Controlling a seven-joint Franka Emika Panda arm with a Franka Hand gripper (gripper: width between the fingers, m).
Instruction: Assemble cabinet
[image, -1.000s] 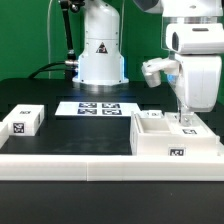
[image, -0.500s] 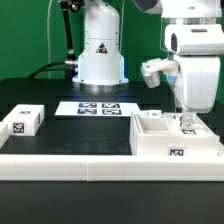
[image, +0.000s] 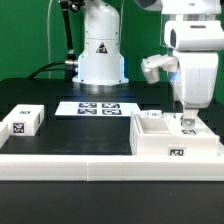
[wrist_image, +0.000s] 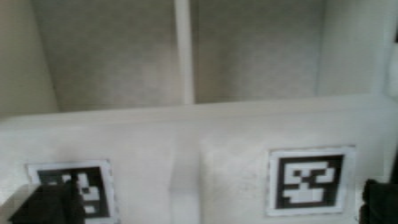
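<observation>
The cabinet (image: 168, 142), a large white hollow box with black-and-white tags, stands at the exterior view's right front. My gripper (image: 186, 122) hangs straight down over its right part, fingertips at the level of its top edge. In the wrist view a white tagged face of the cabinet (wrist_image: 205, 150) fills the lower half of the picture. My gripper (wrist_image: 205, 205) is open, and its dark fingers (wrist_image: 31, 205) show only at the two edges, apart from the tags between them. Nothing is gripped.
A small white tagged block (image: 22, 121) lies at the exterior view's left. The marker board (image: 98, 108) lies flat in the middle, in front of the arm's white base (image: 100, 55). A white rail (image: 70, 165) borders the black table at the front.
The jaws have opened wide from nearly shut, letting go of the cabinet's part under them. The arm has stayed in about the same place.
</observation>
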